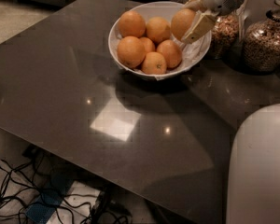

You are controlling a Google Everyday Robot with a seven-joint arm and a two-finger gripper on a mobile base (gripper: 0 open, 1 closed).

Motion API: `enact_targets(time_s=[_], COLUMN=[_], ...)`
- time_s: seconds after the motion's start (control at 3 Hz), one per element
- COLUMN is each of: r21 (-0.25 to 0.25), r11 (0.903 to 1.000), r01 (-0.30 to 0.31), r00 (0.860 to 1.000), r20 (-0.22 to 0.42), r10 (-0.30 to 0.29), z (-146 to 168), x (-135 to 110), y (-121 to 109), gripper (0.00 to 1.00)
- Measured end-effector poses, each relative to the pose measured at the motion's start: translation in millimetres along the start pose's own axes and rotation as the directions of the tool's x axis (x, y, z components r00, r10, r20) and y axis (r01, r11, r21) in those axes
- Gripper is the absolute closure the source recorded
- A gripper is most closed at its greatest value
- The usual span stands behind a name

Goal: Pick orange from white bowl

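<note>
Orange, large, smooth-skinned, round (pixel 180 22): lodged between the two cream fingers of your claw (pixel 188 23), which grips it from the right, over the right inner wall of the wide white crinkle-rimmed bowl (pixel 196 56). Six oranges lie leftward; judge straight up clearest.

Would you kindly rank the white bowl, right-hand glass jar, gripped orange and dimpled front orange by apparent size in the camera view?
1. white bowl
2. glass jar
3. orange, held by the gripper at the bowl's right side
4. dimpled orange, smaller despite sitting nearer the camera
</note>
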State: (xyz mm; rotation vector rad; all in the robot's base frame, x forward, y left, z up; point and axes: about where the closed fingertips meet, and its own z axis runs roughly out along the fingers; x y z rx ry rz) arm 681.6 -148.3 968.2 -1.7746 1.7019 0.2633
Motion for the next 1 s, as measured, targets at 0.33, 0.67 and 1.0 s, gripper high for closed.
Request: enact_targets(time_s=[0.33,0.67,1.0], r21=[-0.072,-0.079,-0.064], r11=[0.9967,0.9924,0.9934], r01=[-0.037,-0.095,-0.095], r00=[0.999,0.995,0.995], r20=[-0.010,-0.032,-0.025], r10=[0.037,0.093,0.094], z=[-1,-8,-4], x=[3,7,6], y=[24,42,37], gripper=[1.00,1.00,1.00])
